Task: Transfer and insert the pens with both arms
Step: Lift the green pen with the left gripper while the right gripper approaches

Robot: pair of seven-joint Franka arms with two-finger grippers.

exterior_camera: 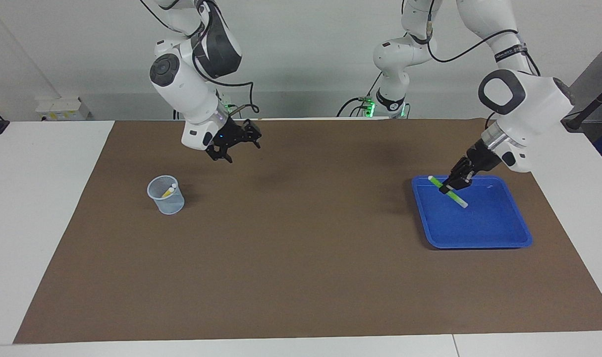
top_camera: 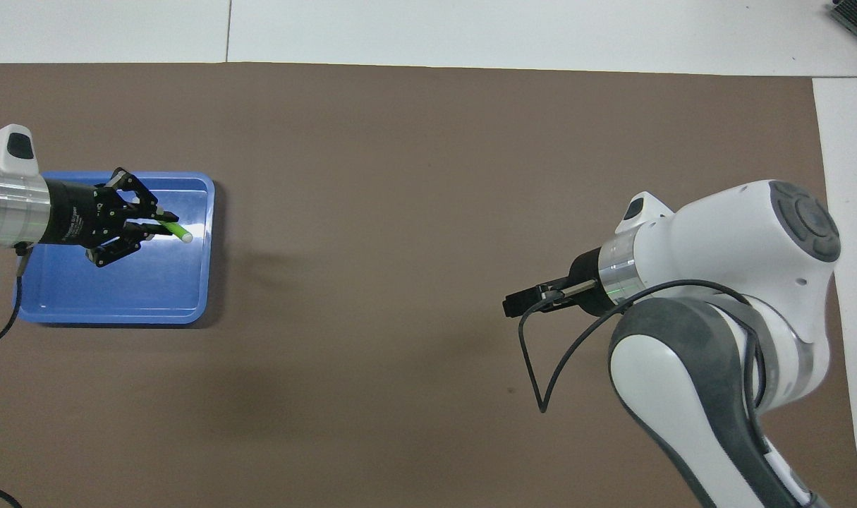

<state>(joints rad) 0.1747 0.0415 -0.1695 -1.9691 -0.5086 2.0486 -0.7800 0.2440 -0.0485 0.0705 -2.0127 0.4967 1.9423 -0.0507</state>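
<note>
Green pen [exterior_camera: 447,191] is gripped near its middle by the left gripper [exterior_camera: 452,186], whose fingers are closed on it; it is held tilted in the air over the blue tray [exterior_camera: 499,238] at the left arm's end of the table. Right gripper [exterior_camera: 231,144] is held open and empty over the brown mat [exterior_camera: 301,277]. A yellow pen [exterior_camera: 169,190] is seen standing in the small clear cup [exterior_camera: 167,198] toward the right arm's end.

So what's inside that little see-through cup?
The cup holds a yellow pen with a pale cap end. A second pale tip shows beside it; its body's colour is hidden. The cup's bottom cannot be seen.
</note>
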